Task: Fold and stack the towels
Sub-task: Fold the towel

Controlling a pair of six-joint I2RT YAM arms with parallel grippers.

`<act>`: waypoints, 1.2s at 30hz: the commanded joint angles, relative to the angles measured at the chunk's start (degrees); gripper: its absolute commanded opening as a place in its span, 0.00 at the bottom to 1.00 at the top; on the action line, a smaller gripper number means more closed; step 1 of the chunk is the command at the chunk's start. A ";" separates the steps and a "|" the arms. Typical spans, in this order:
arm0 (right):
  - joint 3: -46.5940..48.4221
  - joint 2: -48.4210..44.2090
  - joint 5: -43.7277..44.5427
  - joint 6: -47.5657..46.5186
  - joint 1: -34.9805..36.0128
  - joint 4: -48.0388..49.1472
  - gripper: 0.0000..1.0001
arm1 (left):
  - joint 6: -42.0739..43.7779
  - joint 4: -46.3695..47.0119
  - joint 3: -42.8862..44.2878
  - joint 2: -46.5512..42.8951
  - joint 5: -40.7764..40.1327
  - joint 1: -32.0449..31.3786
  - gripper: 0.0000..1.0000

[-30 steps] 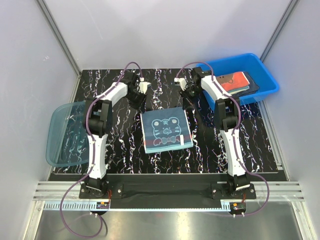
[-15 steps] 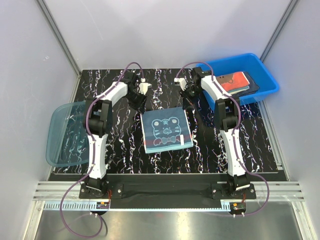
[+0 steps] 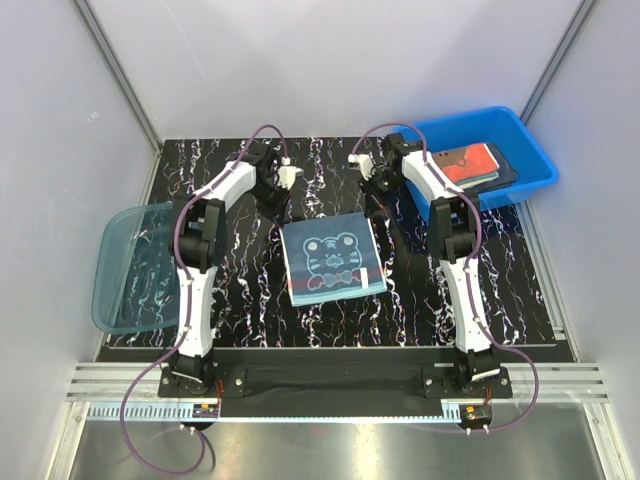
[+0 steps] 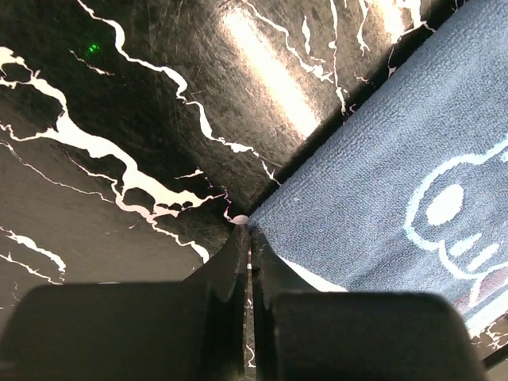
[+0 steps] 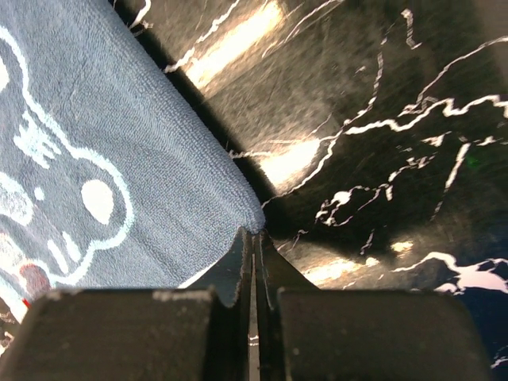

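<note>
Looking at our left hand (image 4: 248, 230), we see its jaws pressed together at the far-left corner of the slate-blue towel (image 3: 332, 262). Our right hand (image 5: 254, 236), likewise closed, meets the far-right corner. We cannot tell whether cloth is caught. The towel lies flat mid-surface (image 3: 420, 310), nearly square and slightly wider left to right, its bear's ears pointing away.

A slate-blue towel (image 3: 332, 262) printed with a pale bear face lies folded flat and square at the middle of the desk (image 3: 400, 300), while a red towel (image 3: 468, 163) tops a folded dark towel (image 3: 506, 172) inside the blue bin (image 3: 515, 195) far right.
</note>
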 commanded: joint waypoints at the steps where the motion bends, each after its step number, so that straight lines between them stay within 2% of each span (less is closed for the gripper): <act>1: -0.39 -5.27 -1.09 1.97 0.03 3.84 0.00 | 0.72 -0.29 3.42 0.60 -2.03 0.31 0.00; 7: -10.74 -13.53 2.51 1.28 0.11 18.41 0.00 | -2.09 0.94 8.97 -1.68 1.31 0.14 0.00; 13: -23.05 -22.14 4.89 -0.47 -0.15 29.06 0.00 | -4.38 8.67 -2.00 -10.29 0.35 -0.30 0.00; 19: -37.81 -31.81 6.64 -3.99 -0.24 38.20 0.00 | -3.85 9.46 -9.12 -17.14 -1.06 -0.83 0.00; 24: -54.07 -41.90 5.59 -5.40 -0.24 48.92 0.00 | -4.56 12.79 -17.29 -23.74 -0.36 -1.62 0.00; 28: -62.25 -47.63 6.20 -2.35 -0.33 56.65 0.00 | -5.61 13.68 -23.79 -27.87 -1.49 -4.08 0.00; 36: -71.93 -57.91 6.38 1.88 -0.24 57.90 0.00 | -7.46 14.47 -31.89 -34.81 -2.29 -6.19 0.00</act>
